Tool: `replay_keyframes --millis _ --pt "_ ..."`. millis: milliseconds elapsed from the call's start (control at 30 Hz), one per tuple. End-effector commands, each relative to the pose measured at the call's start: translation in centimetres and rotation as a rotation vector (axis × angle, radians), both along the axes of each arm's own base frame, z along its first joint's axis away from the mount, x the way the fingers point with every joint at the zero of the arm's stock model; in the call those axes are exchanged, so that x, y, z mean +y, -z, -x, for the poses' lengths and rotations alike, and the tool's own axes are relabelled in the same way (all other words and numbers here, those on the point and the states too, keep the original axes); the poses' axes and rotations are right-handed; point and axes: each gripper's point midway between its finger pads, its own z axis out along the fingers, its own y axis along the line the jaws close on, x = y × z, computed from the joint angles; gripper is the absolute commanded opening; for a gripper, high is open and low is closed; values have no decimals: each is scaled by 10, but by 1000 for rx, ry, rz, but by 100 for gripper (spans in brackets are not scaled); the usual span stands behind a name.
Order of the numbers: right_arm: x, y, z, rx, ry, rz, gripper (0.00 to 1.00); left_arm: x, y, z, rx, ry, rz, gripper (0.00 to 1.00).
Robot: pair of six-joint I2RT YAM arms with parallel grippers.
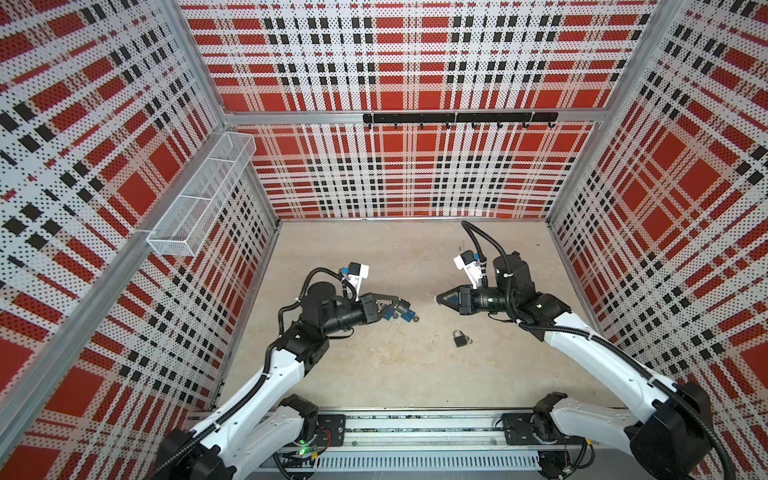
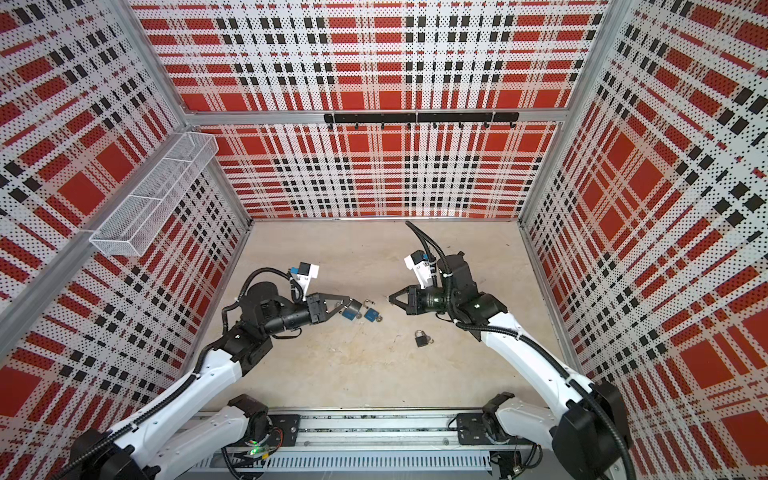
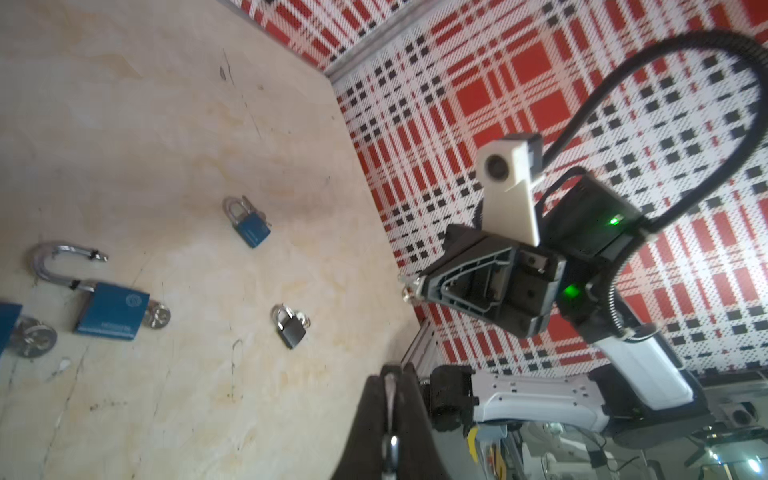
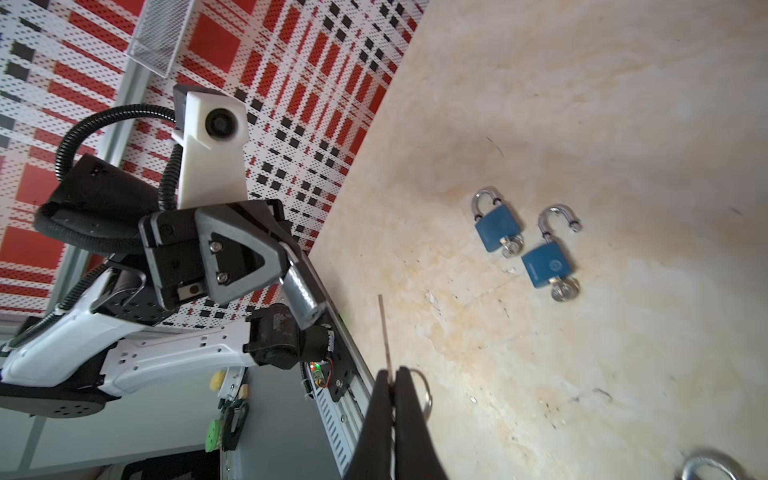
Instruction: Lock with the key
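Right gripper (image 4: 390, 374) was clamped on the key (image 4: 384, 328), blade poking out past its fingertips, ring showing beside them. Left gripper (image 1: 391, 306) was clenched on the silver padlock (image 4: 301, 297), body jutting beyond its tips, well apart from the key. Two blue padlocks (image 4: 496, 228) lay idle near the left fingers. Both hands were moving fast, not lining up for insertion; for that I'd need blade squared to the keyway, then a gentle push and turn
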Motion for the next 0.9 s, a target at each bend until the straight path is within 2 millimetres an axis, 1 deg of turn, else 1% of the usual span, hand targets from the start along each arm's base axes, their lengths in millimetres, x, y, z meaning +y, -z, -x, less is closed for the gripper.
replay_keyframes --millis 0,167,233,333,467,633,733,867 --pt "-27 16 8 6 113 75 0 -6 33 6 17 0 -115 0" --pt "-45 47 27 85 210 33 0 -29 53 15 31 53 -183 0" --pt "-52 55 34 102 247 5 0 -39 62 18 34 81 -216 0" --pt "-61 64 44 117 286 -22 0 -54 81 23 57 125 -268 0" --pt "-65 74 52 140 293 -22 0 -72 99 28 74 178 -318 0" --pt "-63 87 55 149 284 24 0 -95 120 26 93 218 -359 0" --pt "-62 97 51 155 299 52 0 -110 132 25 109 245 -383 0" --pt "-60 111 48 168 307 77 0 -122 154 21 140 256 -426 0"
